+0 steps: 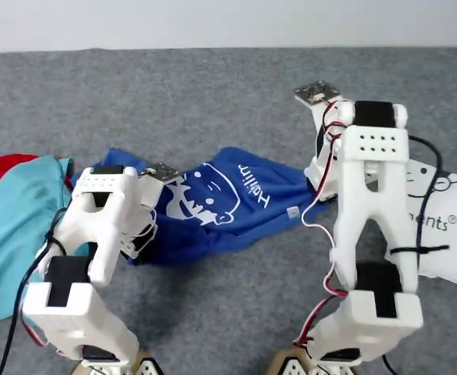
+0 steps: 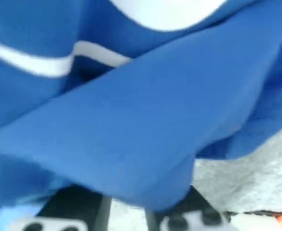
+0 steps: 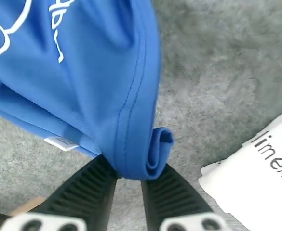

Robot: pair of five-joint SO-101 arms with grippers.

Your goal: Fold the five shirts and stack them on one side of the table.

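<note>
1. The blue shirt (image 1: 220,207) lies crumpled mid-frame on the grey surface (image 1: 212,94), between both arms.
2. The right claw (image 3: 131,174) grips its hem at the shirt's right end.
3. The left claw (image 2: 148,204) pinches a fold at its left end.

The blue shirt (image 1: 212,226) carries white lettering (image 1: 253,186) beside a white cartoon drawing (image 1: 201,195). A small white label (image 3: 62,142) at its hem is too small to read. The white shirt (image 1: 455,258) bears dark lettering (image 1: 431,221).
</note>
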